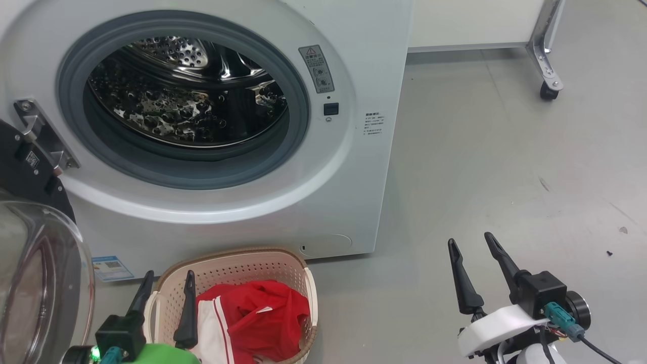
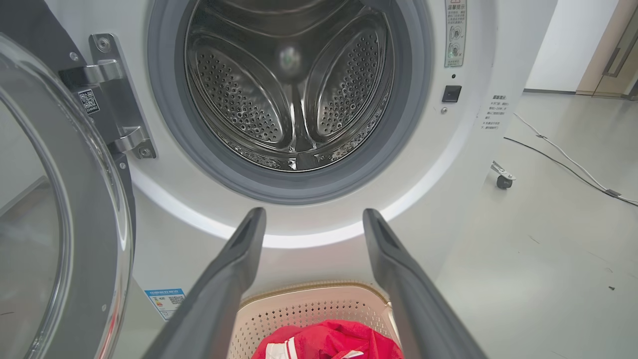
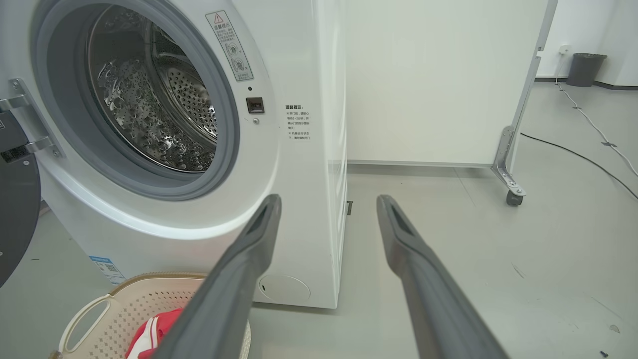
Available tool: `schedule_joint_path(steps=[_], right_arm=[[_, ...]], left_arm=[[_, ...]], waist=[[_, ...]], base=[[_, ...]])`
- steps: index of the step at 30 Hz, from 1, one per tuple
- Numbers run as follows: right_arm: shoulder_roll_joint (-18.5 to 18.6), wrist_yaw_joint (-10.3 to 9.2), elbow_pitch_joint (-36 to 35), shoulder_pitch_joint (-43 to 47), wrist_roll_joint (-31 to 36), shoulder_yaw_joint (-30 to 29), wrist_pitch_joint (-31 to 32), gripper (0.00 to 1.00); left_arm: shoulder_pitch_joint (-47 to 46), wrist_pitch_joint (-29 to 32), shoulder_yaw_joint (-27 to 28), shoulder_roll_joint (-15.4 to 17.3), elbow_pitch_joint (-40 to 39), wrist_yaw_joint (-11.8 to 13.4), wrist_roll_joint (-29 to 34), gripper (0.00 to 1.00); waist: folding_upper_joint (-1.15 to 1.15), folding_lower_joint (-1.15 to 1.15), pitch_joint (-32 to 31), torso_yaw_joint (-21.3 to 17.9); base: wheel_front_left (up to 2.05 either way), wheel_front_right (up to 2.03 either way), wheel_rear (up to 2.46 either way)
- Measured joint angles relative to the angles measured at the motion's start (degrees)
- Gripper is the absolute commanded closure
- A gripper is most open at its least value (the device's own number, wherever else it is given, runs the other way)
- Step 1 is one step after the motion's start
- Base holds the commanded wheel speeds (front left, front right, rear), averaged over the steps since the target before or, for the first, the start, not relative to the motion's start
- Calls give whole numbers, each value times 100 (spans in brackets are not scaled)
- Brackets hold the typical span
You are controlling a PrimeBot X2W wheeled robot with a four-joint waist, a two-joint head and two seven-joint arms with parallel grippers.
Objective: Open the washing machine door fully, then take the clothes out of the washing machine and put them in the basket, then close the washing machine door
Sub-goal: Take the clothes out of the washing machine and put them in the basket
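L. fingers (image 2: 219, 289): qty 2, long, dark, spread wide, nothing gripped between them; the L. gripper (image 1: 169, 277) is held above the near left part of the basket (image 1: 237, 253), tips aimed at the machine front; contact w/ the basket rim can't be told. R. fingers (image 3: 428, 289): qty 2, likewise spread wide, nothing gripped or touched; the R. gripper (image 1: 470, 240) is held over bare grey floor (image 1: 505, 167), to the right of the washing machine (image 1: 364, 60) and well apart from the basket. Basket: qty 1, cream, perforated, brown rim, set on the floor just in front of the machine, below the drum mouth. Clothes (image 1: 263, 313): one red heap w/ white stripes, lodged in the basket; no. of garments can't be told. Washing machine: qty 1, white, grey rubber ring (image 1: 298, 116) round the mouth, bare perforated steel drum (image 1: 187, 101) seen through it. Washing machine door (image 1: 40, 273): qty 1, swung open to the left on a metal hinge (image 1: 43, 134), glass bowl facing out. Blue label (image 1: 112, 268): qty 1, low on the front, left of the basket. Castor (image 1: 549, 91): qty 1, on a metal frame leg behind-right.
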State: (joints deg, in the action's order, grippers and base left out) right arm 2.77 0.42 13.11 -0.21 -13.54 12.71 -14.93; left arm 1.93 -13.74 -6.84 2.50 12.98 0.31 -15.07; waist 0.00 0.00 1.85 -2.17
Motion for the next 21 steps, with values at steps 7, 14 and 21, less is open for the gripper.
schedule_joint_path(steps=[7,14,21], right_arm=[[-2,-8,-57,85,0,2,0,0],[-5,-11,-107,125,1,2,0,0],[-7,-11,-129,139,1,2,0,0]], left_arm=[[183,90,-43,5,-278,124,55,0],[314,208,-60,9,-522,193,56,0],[418,277,-67,9,-743,225,56,0]], waist=[[0,0,-42,-39],[0,0,-28,-61],[0,0,-11,-76]], base=[[0,0,0],[0,0,0],[0,0,0]])
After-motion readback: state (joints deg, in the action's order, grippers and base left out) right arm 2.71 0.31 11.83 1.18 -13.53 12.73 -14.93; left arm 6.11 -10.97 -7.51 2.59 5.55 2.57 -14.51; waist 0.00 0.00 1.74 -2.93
